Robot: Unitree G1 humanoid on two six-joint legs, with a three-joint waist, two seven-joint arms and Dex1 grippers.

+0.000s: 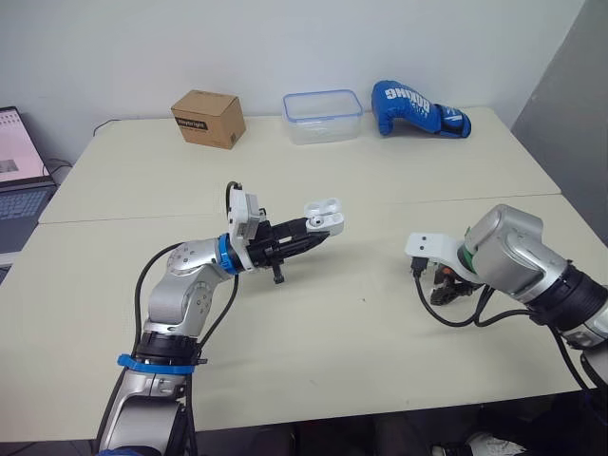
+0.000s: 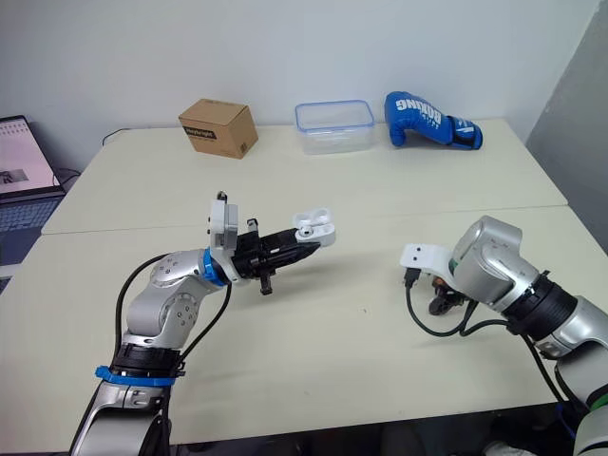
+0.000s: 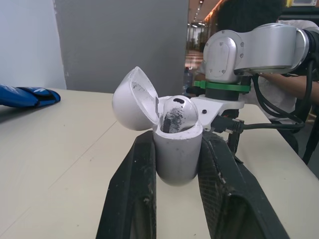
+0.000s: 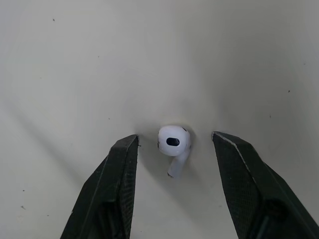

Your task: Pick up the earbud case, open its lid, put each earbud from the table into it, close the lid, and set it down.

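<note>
left gripper (image 1: 313, 233): clamped tight on the lower body of the earbud case (image 3: 177, 154), one black finger on each side, so it's got a solid hold

earbud case: up off the table (image 1: 313, 332), on the robot's side of the clear plastic container (image 1: 323, 116) and pretty much straight in line with it

lid (image 3: 133, 99): flipped open, tilted back on its hinge

earbud no. 1 (image 3: 177, 112): already sitting in the case, its rounded top poking out of the opening

right gripper (image 4: 175, 137): partly open, tips down at the table, well to the right of the container and nearer the robot

earbud no. 2 (image 4: 172, 142): lying loose on the table right between the right gripper's fingers, a gap on both sides, nothing touching it

cardboard box (image 1: 208, 118): left of the container, near the same far edge

blue boxing glove (image 1: 418, 107): just beside the container on its right

laptop (image 1: 19, 171): way off to the container's left, past the table edge, screen lit
</note>
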